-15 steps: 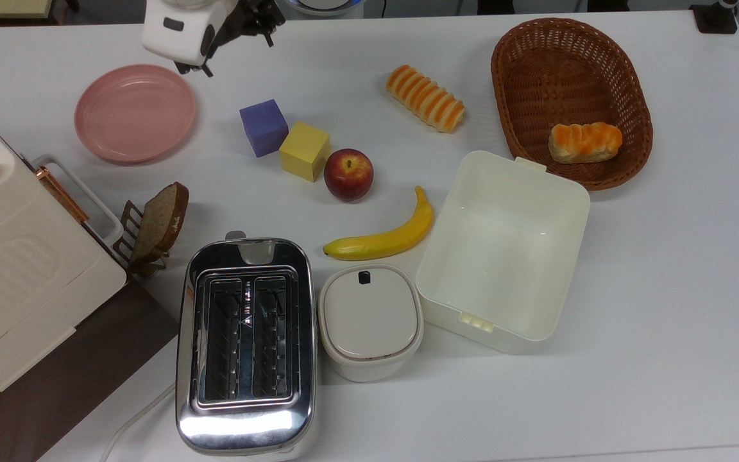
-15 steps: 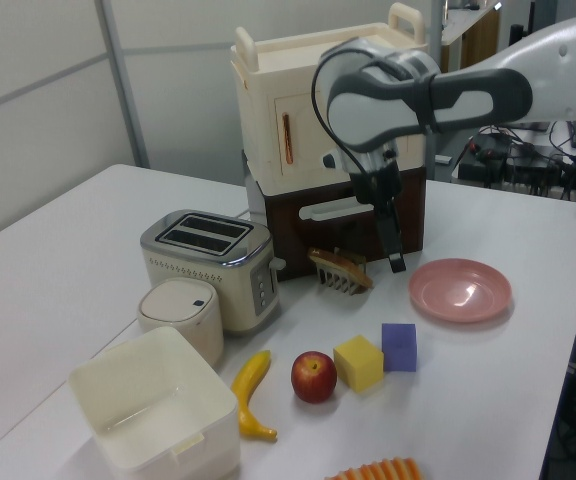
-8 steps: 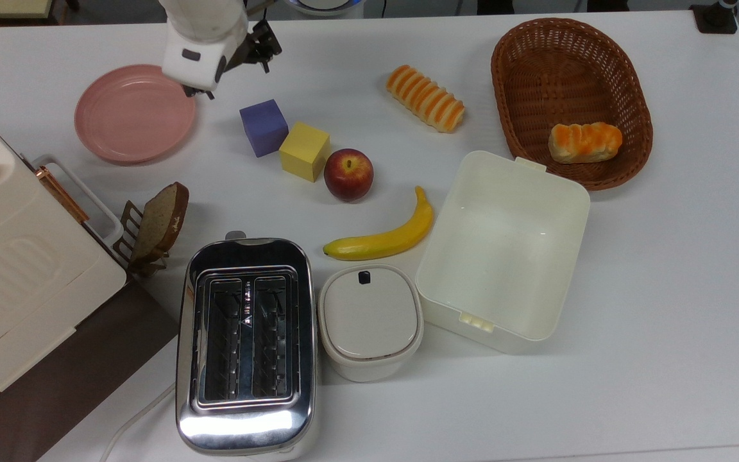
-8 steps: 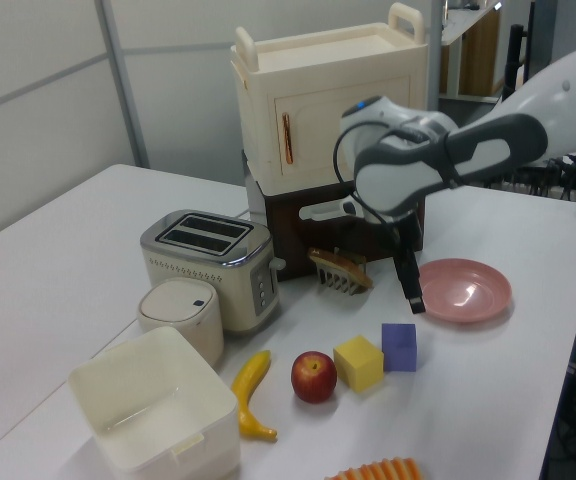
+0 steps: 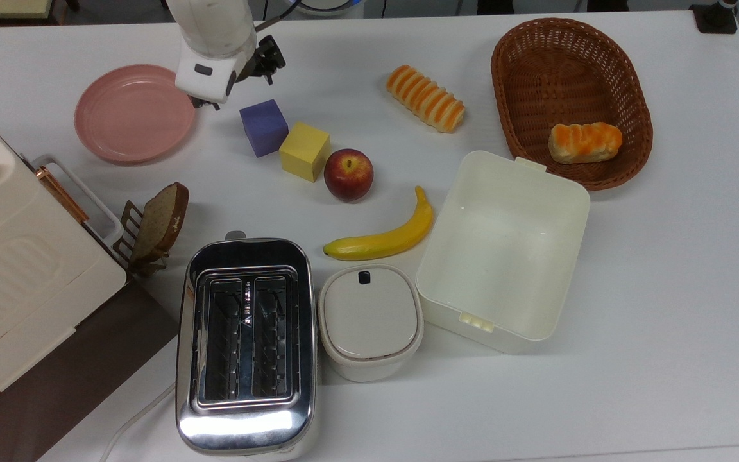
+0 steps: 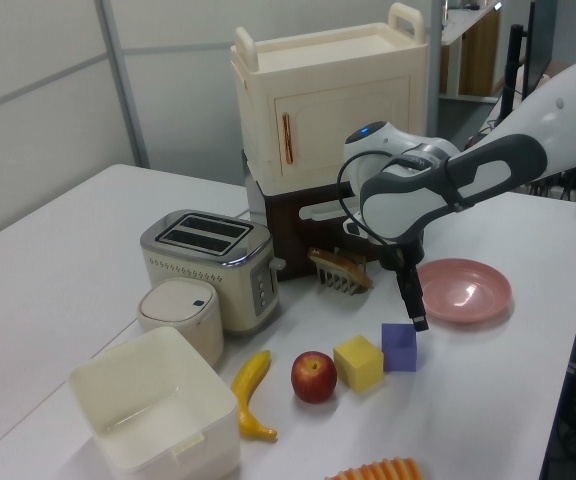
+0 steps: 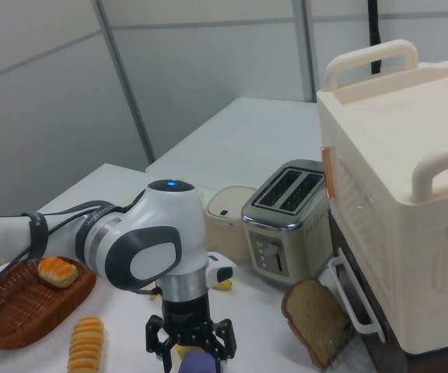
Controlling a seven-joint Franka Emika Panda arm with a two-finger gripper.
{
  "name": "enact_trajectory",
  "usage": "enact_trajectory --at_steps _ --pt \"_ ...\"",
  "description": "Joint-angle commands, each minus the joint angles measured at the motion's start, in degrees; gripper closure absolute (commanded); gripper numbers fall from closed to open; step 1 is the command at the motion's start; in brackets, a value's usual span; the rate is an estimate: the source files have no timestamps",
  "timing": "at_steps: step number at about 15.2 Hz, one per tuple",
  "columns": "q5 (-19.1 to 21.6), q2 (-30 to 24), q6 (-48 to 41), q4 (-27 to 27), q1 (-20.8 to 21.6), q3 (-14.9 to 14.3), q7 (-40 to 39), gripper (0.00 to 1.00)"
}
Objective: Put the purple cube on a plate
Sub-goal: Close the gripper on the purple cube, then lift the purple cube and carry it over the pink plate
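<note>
The tool hangs just above the purple cube, on the side facing the plate; in the left view its dark fingers point down and end close over the cube's top edge. The fingers are spread wide open, and contact with the cube appears absent, though the angle is poor. The purple cube sits on the white tabletop, touching or nearly touching the yellow cube, with the apple just beside that. The pink plate lies empty, near the purple cube on the top view's left. A banana and a toaster lie farther off.
</note>
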Motion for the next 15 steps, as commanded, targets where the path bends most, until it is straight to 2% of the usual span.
enact_trajectory --at_steps 1,7,8,9,10,11,12,15 --pt "-1.28 0.75 3.09 -1.34 2.65 -0.22 4.22 0.00" --pt "-3.74 4.62 6.87 -1.25 4.23 -0.22 7.04 0.01" --pt "-4.35 4.97 6.88 -1.25 4.67 -0.22 7.22 0.09" --pt "-4.62 5.06 6.88 -1.25 5.37 -0.22 7.22 0.30" --pt "-4.71 4.98 6.79 -1.17 5.55 -0.22 7.22 0.57" --pt "-4.71 4.54 6.44 -1.16 5.64 -0.22 7.22 0.77" --pt "-4.71 3.75 5.83 -1.16 5.64 -0.31 7.22 0.88" --pt "-4.54 -0.90 1.52 0.76 2.06 -0.66 4.68 0.90"
